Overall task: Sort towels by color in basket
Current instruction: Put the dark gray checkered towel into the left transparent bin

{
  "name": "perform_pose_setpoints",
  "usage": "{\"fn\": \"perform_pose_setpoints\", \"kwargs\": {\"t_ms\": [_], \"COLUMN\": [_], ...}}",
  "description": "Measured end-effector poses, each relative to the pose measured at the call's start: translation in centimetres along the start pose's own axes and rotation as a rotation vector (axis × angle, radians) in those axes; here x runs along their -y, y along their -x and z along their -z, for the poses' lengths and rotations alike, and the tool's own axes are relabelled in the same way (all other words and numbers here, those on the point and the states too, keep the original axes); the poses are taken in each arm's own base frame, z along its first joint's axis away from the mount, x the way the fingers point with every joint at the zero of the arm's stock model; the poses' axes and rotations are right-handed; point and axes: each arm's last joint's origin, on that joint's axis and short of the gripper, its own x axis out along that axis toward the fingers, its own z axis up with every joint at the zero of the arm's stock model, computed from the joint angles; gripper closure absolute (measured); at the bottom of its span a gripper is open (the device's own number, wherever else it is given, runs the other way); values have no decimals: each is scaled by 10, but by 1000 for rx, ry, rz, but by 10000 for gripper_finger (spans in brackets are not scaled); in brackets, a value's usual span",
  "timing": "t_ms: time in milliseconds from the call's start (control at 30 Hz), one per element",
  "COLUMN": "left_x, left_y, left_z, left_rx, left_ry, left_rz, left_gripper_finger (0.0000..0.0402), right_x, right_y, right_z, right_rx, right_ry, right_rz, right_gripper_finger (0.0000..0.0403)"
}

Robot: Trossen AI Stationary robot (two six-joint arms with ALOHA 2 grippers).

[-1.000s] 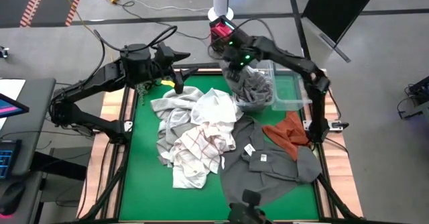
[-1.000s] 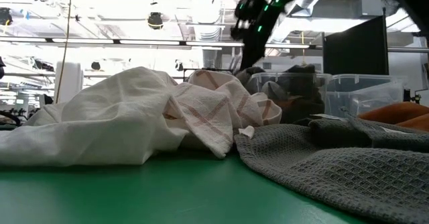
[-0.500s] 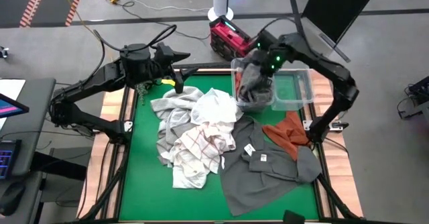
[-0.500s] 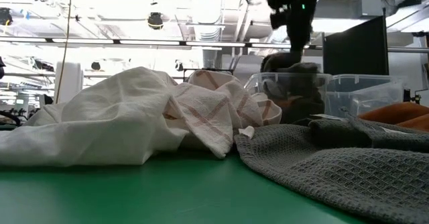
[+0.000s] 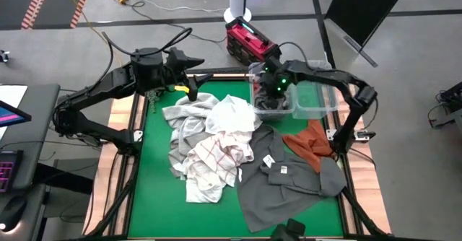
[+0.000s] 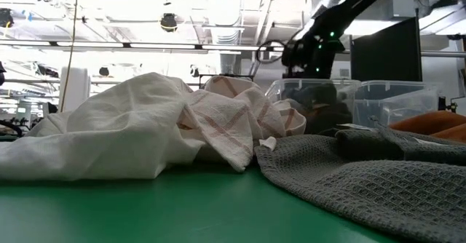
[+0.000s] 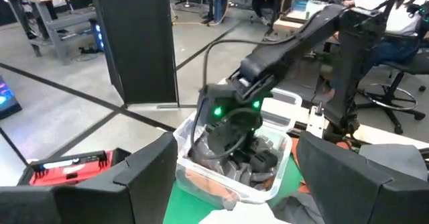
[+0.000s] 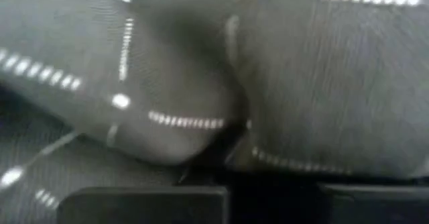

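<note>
My right gripper [image 5: 275,91] reaches down into the left one of two clear plastic baskets [image 5: 254,73] at the table's far right. A dark grey towel [image 5: 283,108] lies bunched in that basket and fills the right wrist view [image 8: 201,83]; wrist and cloth hide the gripper's tip. In the table's middle lies a pile of white, light grey and red-checked towels [image 5: 216,136]. A second dark grey towel [image 5: 289,180] and a rust-orange one [image 5: 307,143] lie spread at the near right. My left gripper [image 5: 192,89] hangs open in the air over the far left.
The second clear basket [image 5: 317,100] stands right of the first, its green floor bare. A red device [image 5: 249,39] sits on the floor beyond the far edge. Wooden rails [image 5: 136,133] frame the green mat, which shows bare at the near left [image 5: 155,205].
My right gripper has swung from above the table's far edge toward the right and come down into the left basket, tipping steeper. The dark grey towel that hung below it has sunk into the basket and now lies bunched there.
</note>
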Motion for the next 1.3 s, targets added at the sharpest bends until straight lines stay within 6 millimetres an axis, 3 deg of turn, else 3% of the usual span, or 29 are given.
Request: {"fn": "perform_pose_setpoints", "kwargs": {"t_ms": [167,400,567,833,1000,1167,1300], "left_x": [0,-1,-1,-1,-2,-2,-3], "left_y": [0,0,0,0,0,0,0], "left_z": [0,0,0,0,0,0,1], "left_rx": [0,0,1,-1,0,1,-8], "left_ry": [-11,-38,-42,-42,-41,-39,-32], "left_rz": [-2,-12,-30,-40,-50,-63,-66], "left_gripper_finger": [109,109,109,109,109,109,109], "right_x": [-1,-15,-22,-33,-32,-31,-32], "right_y": [5,73,112,149,156,153,143], "right_z": [2,-10,-4,21,18,0,-5], "right_rx": [-146,-37,74,86,163,286,249], "right_ry": [-6,87,77,6,-4,-41,58], "right_rz": [-44,13,49,57,137,187,189], "right_gripper_finger": [353,329,258,111,84,97,111]}}
